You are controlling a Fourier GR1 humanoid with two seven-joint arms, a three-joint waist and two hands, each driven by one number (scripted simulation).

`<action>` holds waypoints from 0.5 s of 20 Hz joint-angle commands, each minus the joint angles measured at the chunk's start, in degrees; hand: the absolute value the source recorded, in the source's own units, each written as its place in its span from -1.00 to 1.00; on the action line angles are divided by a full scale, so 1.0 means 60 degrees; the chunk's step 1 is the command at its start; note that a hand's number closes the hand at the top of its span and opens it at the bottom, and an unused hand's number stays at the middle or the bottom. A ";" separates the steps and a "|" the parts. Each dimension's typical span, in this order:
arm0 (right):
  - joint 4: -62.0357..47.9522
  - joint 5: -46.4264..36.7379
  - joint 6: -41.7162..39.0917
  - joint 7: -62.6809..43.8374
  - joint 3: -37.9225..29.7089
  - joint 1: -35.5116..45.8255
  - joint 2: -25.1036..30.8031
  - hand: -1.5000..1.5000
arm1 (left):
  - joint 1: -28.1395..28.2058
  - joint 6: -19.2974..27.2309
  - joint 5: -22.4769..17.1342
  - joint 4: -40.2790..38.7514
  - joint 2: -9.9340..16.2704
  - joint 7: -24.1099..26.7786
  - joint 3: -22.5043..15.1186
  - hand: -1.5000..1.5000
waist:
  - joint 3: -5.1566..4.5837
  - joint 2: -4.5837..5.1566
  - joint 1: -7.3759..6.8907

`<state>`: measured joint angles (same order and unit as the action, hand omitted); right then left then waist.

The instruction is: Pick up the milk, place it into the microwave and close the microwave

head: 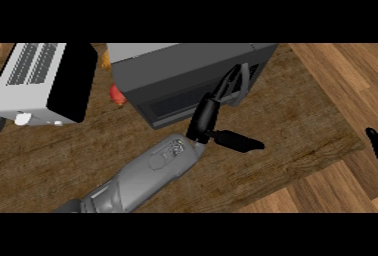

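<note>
My left hand (203,117) is in the middle of my view. Its fingers (230,87) are straight and close together, not curled round anything. They point up and away from me. Their tips lie flat against the dark grey microwave (184,70), on the face by its right corner. The thumb (238,141) sticks out to the side, away from the microwave, and touches nothing. The hand holds nothing. The microwave box sits just past the fingertips and to their left. Its dark window (173,107) faces me and is just left of the palm. I see only black in that window, so I cannot tell what is in the box. I cannot see the milk anywhere, and I cannot tell if it is inside. My grey forearm (144,180) comes in from the low left corner and slants up to the right. The hand then bends at the wrist to go more straight up. Left of the hand, peeking out by the microwave's left side, is a small red thing (116,95). I cannot tell what it is. Farther left sits a white toaster (33,75) with slots on top. All of it stands on the brown wooden counter (295,125). Far right of my left hand, a bit of my right hand (371,141) shows at the edge. I cannot tell its shape.
</note>
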<state>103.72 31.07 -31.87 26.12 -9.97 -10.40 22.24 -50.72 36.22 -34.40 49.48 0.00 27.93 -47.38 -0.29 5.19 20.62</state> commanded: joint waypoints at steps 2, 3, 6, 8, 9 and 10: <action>0.0122 0.0305 -0.0126 -0.0279 0.0032 0.0164 0.0226 -1.00 | -0.0516 0.0079 -0.0406 -0.0427 0.0000 0.0152 0.0085 -1.00 | 0.0000 0.0026 0.0265; 0.0085 0.0318 -0.0150 -0.0304 -0.0001 0.0262 0.0304 -1.00 | -0.0493 0.0131 -0.0467 -0.0500 0.0000 0.0231 0.0096 -1.00 | 0.0001 0.0084 0.0249; 0.0004 0.0444 -0.0074 -0.0399 -0.0045 0.0394 0.0332 -1.00 | -0.0647 0.0084 -0.0672 -0.0648 0.0001 0.0326 0.0080 -1.00 | 0.0017 0.0119 0.0259; 0.0086 0.0603 0.0004 -0.0500 -0.0156 0.0499 0.0425 -1.00 | -0.0599 0.0120 -0.0815 -0.0668 0.0001 0.0445 0.0046 -1.00 | -0.0007 0.0109 0.0355; 0.0013 0.0617 -0.0042 -0.0552 -0.0107 0.0451 0.0438 -1.00 | -0.0722 0.0145 -0.0841 -0.0689 0.0002 0.0500 0.0026 -1.00 | 0.0013 0.0079 0.0342; 0.0033 0.0644 -0.0019 -0.0545 -0.0259 0.0505 0.0544 -1.00 | -0.0803 0.0193 -0.0884 -0.0759 0.0002 0.0517 0.0092 -1.00 | 0.0012 0.0083 0.0443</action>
<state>103.95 34.03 -32.19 23.59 -10.66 -8.09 24.52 -52.34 37.00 -38.14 47.28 0.30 31.30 -48.21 -0.27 5.47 22.32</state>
